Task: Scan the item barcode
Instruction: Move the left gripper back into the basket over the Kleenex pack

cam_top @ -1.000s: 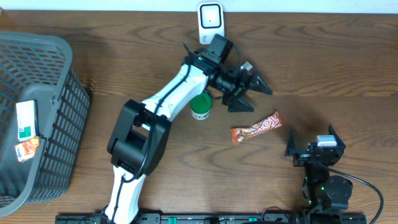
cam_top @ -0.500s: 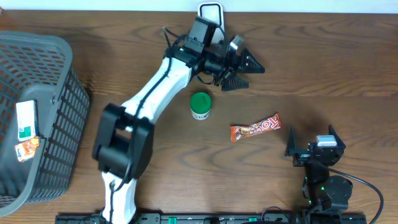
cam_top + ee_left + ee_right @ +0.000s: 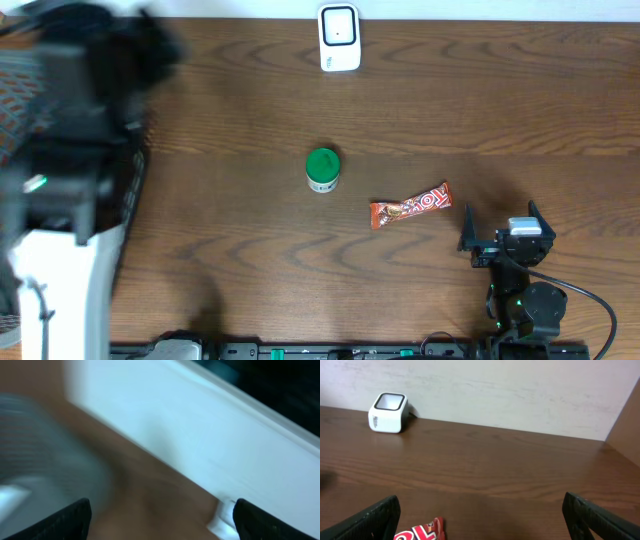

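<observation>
Overhead: the scanner [image 3: 338, 38] stands at the middle of the table's [image 3: 560, 110] far edge, with nothing in front of it. A green tub [image 3: 322, 170] sits near the table's middle. A bar [image 3: 411, 205] lies to its right, apart from it, toward the near right corner. The right gripper [image 3: 505, 232] rests by that corner, near the bar but not touching it. The left arm [image 3: 60, 170] is a big blur over the left edge, covering most of the basket [image 3: 134, 190].

Left wrist: everything is smeared, but the left gripper [image 3: 162, 507] shows two dark fingertips wide apart with nothing between them.

Right wrist: these jaws stand apart too, and empty. The bar's end pokes in at the bottom, and the scanner sits well off at the far edge.

Neither tub nor bar is held or near the scanner, and both scans look done. What is left, I judge, is to grasp the items still in the basket and show their barcodes to the scanner window. Which goes first, I cannot tell.
</observation>
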Motion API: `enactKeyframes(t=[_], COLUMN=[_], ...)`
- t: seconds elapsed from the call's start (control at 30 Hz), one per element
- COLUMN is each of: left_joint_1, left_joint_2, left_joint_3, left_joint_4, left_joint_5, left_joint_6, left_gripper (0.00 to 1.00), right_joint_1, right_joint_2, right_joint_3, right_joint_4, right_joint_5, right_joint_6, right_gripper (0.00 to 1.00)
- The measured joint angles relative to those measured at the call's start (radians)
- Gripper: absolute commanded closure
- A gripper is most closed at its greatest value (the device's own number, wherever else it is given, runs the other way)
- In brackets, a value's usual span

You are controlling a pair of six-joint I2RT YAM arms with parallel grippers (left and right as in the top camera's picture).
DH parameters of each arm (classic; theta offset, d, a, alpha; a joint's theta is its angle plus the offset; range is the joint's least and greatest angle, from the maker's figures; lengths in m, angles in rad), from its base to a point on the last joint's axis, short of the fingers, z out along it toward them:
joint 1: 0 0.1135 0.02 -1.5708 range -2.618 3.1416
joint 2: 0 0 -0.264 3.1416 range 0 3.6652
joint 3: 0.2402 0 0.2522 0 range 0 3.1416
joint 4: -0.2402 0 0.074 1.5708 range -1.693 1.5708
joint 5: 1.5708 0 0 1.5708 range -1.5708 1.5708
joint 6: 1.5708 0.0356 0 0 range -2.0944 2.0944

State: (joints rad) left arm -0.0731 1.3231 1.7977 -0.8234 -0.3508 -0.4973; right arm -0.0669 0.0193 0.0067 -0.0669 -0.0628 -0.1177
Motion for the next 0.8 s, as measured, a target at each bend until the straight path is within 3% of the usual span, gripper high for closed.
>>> enactKeyframes(t=[0.13, 0.3, 0.43, 0.57, 0.8], left_joint_1=[0.267, 0.595, 0.764, 0.841, 0.848], left_joint_2=[-0.027, 0.037, 0.127, 0.213, 0.378], left_joint_3=[0.001, 0.000, -0.003, -0.016, -0.043], left_joint_4=[-0.157, -0.325, -0.423, -0.435, -0.439], left_joint_5=[-0.082, 0.013, 0.104, 0.160, 0.195], left_joint_6=[-0.079, -0.199, -0.309, -0.361, -0.373], left_gripper=[0.09, 0.09, 0.09, 0.09, 0.09], right_joint_1=[0.000, 0.000, 0.000, 0.000, 0.000], right_joint_2=[0.000, 0.000, 0.000, 0.000, 0.000], right_joint_3=[0.000, 0.000, 0.000, 0.000, 0.000], right_joint_4=[0.000, 0.000, 0.000, 0.000, 0.000], right_joint_5=[0.000, 0.000, 0.000, 0.000, 0.000], right_joint_6=[0.000, 0.000, 0.000, 0.000, 0.000], right_gripper=[0.01, 0.01, 0.01, 0.01, 0.01])
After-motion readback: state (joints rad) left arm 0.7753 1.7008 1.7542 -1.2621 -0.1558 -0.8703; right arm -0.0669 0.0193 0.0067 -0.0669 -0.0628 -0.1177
